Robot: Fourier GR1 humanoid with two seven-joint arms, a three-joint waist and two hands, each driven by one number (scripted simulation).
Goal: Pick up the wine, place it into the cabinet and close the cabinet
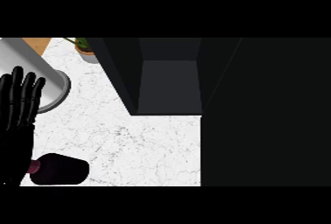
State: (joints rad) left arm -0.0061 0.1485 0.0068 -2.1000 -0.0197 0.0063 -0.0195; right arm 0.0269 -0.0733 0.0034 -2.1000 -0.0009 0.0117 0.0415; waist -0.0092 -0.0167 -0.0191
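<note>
The wine bottle (59, 169) is a dark maroon shape low on the left of the white marble counter (142, 144), its neck end pointing left. My left hand (16, 127) shows at the left edge, open with fingers straight up; its wrist lies right beside the bottle's neck, and whether they touch I cannot tell. The dark cabinet (169, 85) stands open at the top centre with nothing showing inside. A broad black panel (265, 113) that looks like its door fills the right side. My right hand does not show.
A large grey round container (35, 65) sits at the upper left, just behind my left hand's fingers. A small potted plant (85, 47) stands at the back beside the cabinet's left wall. Marble counter lies between the bottle and the cabinet.
</note>
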